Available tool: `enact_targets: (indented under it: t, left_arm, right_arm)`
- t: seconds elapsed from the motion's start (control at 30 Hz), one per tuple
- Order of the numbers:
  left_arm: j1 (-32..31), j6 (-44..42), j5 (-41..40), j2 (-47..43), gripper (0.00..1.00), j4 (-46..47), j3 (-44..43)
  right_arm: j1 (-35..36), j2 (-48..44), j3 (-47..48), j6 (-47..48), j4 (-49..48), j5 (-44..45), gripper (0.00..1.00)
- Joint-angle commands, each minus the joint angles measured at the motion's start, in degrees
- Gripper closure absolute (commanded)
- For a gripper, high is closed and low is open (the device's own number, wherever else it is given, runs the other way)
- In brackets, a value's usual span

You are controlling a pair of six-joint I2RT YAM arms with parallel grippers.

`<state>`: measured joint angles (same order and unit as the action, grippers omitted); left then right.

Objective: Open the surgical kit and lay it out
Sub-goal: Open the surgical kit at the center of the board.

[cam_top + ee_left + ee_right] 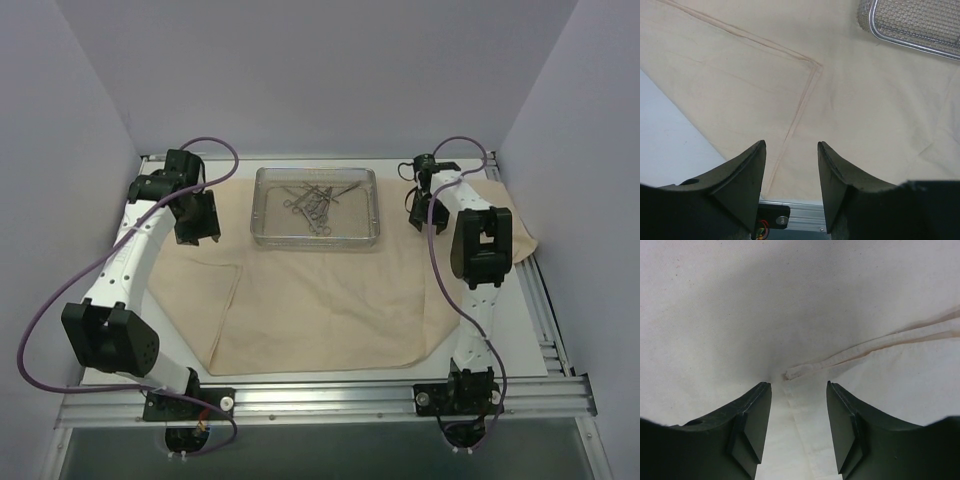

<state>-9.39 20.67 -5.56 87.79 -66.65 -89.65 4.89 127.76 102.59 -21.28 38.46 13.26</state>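
Observation:
The beige cloth wrap (320, 300) lies spread flat on the table. On its far part stands the silver wire-mesh tray (318, 207), with several thin steel scissors and forceps (312, 200) piled inside. My left gripper (200, 236) hangs left of the tray. In the left wrist view this left gripper (790, 144) is open above a stitched hem corner (819, 65), and the tray's rim (912, 42) shows at top right. My right gripper (426, 220) is right of the tray. In the right wrist view it (799, 385) is open, low over the cloth, with a folded hem end (790, 374) just past its fingertips.
Pale walls close in the table on three sides. The cloth's right edge (525, 245) is bunched beyond the right arm. An aluminium rail (330, 400) with both arm bases runs along the near edge. Bare white table (670, 145) shows left of the cloth.

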Motion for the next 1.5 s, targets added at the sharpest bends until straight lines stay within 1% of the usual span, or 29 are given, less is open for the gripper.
enact_targets:
  t: [0.0,0.2,0.23,0.37,0.4,0.43,0.5,0.53,0.57,0.6,0.63,0.67,0.7,0.73,0.77,0.8,0.83,0.87,0.9,0.93,0.97,1.0,1.03,1.07,1.1,1.13,1.23,1.33,1.47]
  left_arm:
    - [0.16,-0.63,0.55,0.1,0.45,1.61,-2.73]
    - [0.25,-0.54,0.73,0.54,0.45,1.87,-2.99]
    - [0.25,-0.54,0.82,0.63,0.45,2.05,-2.9]
    - [0.42,-1.33,0.64,0.81,0.45,3.11,-1.76]
    - [0.6,-1.85,0.38,0.72,0.45,3.37,-1.59]
    - [0.6,-2.12,-0.41,0.63,0.45,3.63,-1.5]
    - [0.86,-2.64,-0.85,0.45,0.45,4.42,-1.06]
    - [1.21,-2.74,-0.77,0.45,0.45,4.86,-0.8]
    - [1.39,-2.74,-0.24,0.54,0.45,5.56,-0.62]
    - [1.56,-2.82,0.02,0.63,0.45,6.09,-0.18]
    - [1.83,-3.0,0.46,0.63,0.45,6.71,0.08]
    - [2.0,-3.0,1.34,0.8,0.45,7.58,0.35]
    - [2.18,-3.0,1.6,0.89,0.46,8.03,0.7]
    - [2.27,-3.0,1.78,0.98,0.46,8.38,0.79]
    - [2.7,-3.0,2.22,1.16,0.46,8.82,0.96]
    - [2.97,-3.0,2.4,1.16,0.46,9.6,1.05]
    - [3.32,-2.91,2.22,1.24,0.46,9.79,1.14]
    - [3.93,-2.65,2.05,1.42,0.46,9.87,1.23]
    - [4.2,-2.04,1.18,1.51,0.46,9.79,1.32]
    - [4.55,-1.77,0.56,1.77,0.45,9.61,1.4]
    - [4.9,-1.77,0.03,1.86,0.45,8.83,1.4]
    - [5.51,-1.94,-0.84,2.03,0.44,8.47,1.32]
    - [5.96,-2.03,-1.03,2.21,0.44,8.21,1.32]
    - [6.48,-2.21,-0.86,2.21,0.43,8.12,1.49]
    - [7.01,-2.3,-0.68,2.12,0.43,8.03,1.49]
    - [7.19,-2.3,-0.33,2.56,0.42,7.86,1.23]
    - [7.02,-2.47,0.02,3.26,0.42,7.06,0.61]
    - [7.1,-2.3,-0.32,4.23,0.42,5.66,0.53]
    - [6.93,-1.77,-0.15,5.81,0.42,3.91,1.4]
  right_arm:
    - [-0.93,-0.67,-1.25,0.27,1.53,1.69,0.56]
    - [-2.16,-2.43,-4.32,-0.08,0.83,1.68,0.77]
    - [-2.33,-3.13,-4.76,0.01,0.74,1.6,0.83]
    - [-4.18,-4.8,-6.17,0.36,1.79,2.3,0.93]
    - [-4.53,-5.68,-6.78,0.53,2.93,2.74,1.0]
    - [-4.53,-7.86,-7.22,0.54,3.72,4.48,1.0]
    - [-7.16,-11.03,-9.06,0.36,6.26,6.07,1.0]
    - [-8.39,-15.05,-10.03,-0.08,7.24,6.34,1.0]
    - [-9.88,-17.18,-11.17,-1.04,7.94,5.47,1.0]
    - [-13.38,-19.9,-12.48,-1.48,9.17,4.51,1.0]
    - [-15.41,-24.88,-15.11,-2.18,9.96,3.71,1.0]
    - [-17.52,-27.37,-16.35,-3.23,10.67,2.05,1.0]
    - [-21.28,-30.18,-17.41,-3.42,12.07,1.43,1.0]
    - [-22.8,-35.6,-18.99,-3.59,12.95,1.77,1.0]
    - [-23.77,-38.27,-19.52,-3.86,13.65,2.73,1.0]
    - [-24.83,-41.08,-19.96,-4.64,15.4,5.87,1.0]
    - [-27.1,-46.41,-20.32,-4.65,15.94,7.03,0.99]
    - [-28.25,-48.9,-21.36,-4.39,16.21,7.83,0.93]
    - [-29.22,-51.36,-22.24,-3.08,16.38,8.79,0.79]
    - [-30.1,-54.78,-22.95,-3.16,17.43,10.54,0.71]
    - [-30.54,-56.12,-24.61,-3.76,18.57,12.04,0.56]
    - [-31.42,-57.53,-25.84,-3.77,19.37,11.36,0.27]
    - [-32.12,-59.28,-27.16,-4.29,19.55,10.4,0.17]
    - [-32.22,-59.65,-29.26,-4.3,19.64,8.47,0.12]
    - [-32.22,-59.65,-30.24,-4.3,19.12,6.28,0.01]
    - [-32.22,-59.04,-30.86,-6.3,18.94,3.3,0.0]
    - [-31.7,-55.97,-29.82,-7.46,16.39,-0.76,0.0]
    - [-30.03,-52.28,-25.08,-7.29,12.88,-1.65,0.0]
    - [-22.75,-45.08,-17.7,-7.46,9.45,0.1,0.0]
